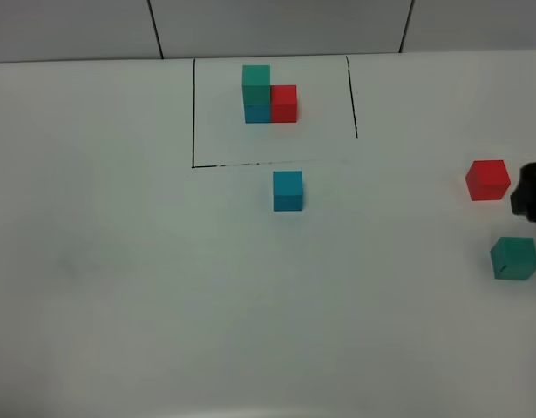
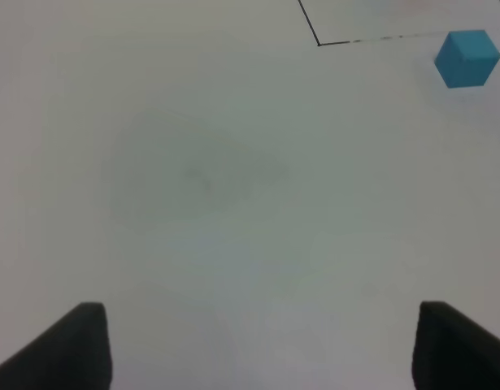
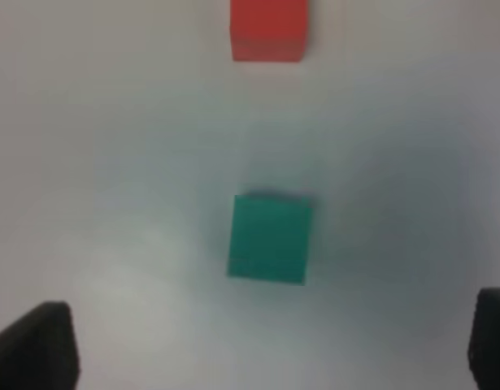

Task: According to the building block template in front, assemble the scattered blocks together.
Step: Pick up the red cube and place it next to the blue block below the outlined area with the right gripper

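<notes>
Three loose cubes | blue cube (image 1: 288, 190) square-on just before the template (image 1: 269, 94); red cube (image 1: 487, 179) and slightly turned green cube (image 1: 514, 258) well off to its right | I see left gripper (image 2: 262, 313) and right gripper (image 3: 270, 325) spread wide, empty | white table (image 1: 119, 261), pale wall panels (image 1: 276, 26) behind

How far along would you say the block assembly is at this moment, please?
Nothing is joined yet: the blue cube stands alone near the template, the red cube and green cube apart at the right. Nothing is held; the right jaws stand open facing the green cube, the left jaws open over the table. To do: red beside blue, green on top.
</notes>
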You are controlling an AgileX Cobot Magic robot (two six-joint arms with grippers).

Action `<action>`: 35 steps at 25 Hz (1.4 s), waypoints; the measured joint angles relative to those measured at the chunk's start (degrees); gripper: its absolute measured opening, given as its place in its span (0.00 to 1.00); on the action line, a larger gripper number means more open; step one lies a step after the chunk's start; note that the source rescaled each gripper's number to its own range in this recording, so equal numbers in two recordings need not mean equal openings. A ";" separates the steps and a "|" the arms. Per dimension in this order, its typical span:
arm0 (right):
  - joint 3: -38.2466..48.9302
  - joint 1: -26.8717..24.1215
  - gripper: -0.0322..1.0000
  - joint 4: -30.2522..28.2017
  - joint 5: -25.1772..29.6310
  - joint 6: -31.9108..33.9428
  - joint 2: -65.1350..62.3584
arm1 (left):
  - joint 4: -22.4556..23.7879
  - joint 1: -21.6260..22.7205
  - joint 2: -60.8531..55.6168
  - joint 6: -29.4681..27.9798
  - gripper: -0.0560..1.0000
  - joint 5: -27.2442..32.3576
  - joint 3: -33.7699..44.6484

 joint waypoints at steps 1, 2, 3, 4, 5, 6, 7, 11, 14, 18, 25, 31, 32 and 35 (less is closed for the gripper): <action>-1.71 0.00 1.00 0.34 -0.40 -0.67 2.84 | 0.00 0.00 0.00 0.00 0.92 0.00 0.00; -3.86 0.00 1.00 0.94 -0.78 -1.39 6.19 | 0.00 0.00 0.00 0.00 0.92 0.00 0.00; -6.11 0.00 1.00 1.67 -0.96 -2.28 9.52 | 0.00 0.00 0.00 0.00 0.92 0.00 0.00; -8.05 0.00 1.00 2.45 -1.10 -3.39 12.21 | 0.00 0.00 0.00 0.00 0.92 0.00 0.00; -10.41 0.00 1.00 3.57 -1.09 -4.54 15.27 | 0.00 0.00 0.00 0.00 0.92 0.00 0.00; -12.78 0.00 1.00 4.89 -1.09 -5.38 18.18 | 0.00 0.00 0.00 0.00 0.92 0.00 0.00; -15.11 0.00 1.00 6.19 -1.01 -6.27 20.88 | 0.00 0.00 0.00 0.00 0.92 0.00 0.00; -22.34 0.00 1.00 9.25 0.28 -7.54 29.79 | 0.00 0.00 0.00 0.00 0.92 0.00 0.00; -26.14 0.00 0.99 8.37 1.11 -6.94 34.57 | 0.00 0.00 0.00 0.00 0.92 0.00 0.00; -28.38 -0.24 0.97 5.00 1.31 -5.18 38.31 | 0.00 0.00 0.00 0.00 0.92 0.00 0.00; -28.53 -1.79 0.90 4.47 0.99 -7.18 42.25 | 0.00 0.00 0.00 0.00 0.92 0.00 0.00; -29.11 -2.53 0.71 4.46 0.54 -7.62 44.11 | 0.00 0.00 0.00 0.00 0.92 0.00 0.04; -29.11 -2.90 0.64 4.46 0.54 -7.62 44.11 | 0.00 0.00 0.00 0.00 0.92 0.00 0.04; -29.22 -3.18 0.32 4.46 0.78 -7.64 44.11 | 0.00 0.00 0.00 0.00 0.92 0.00 0.04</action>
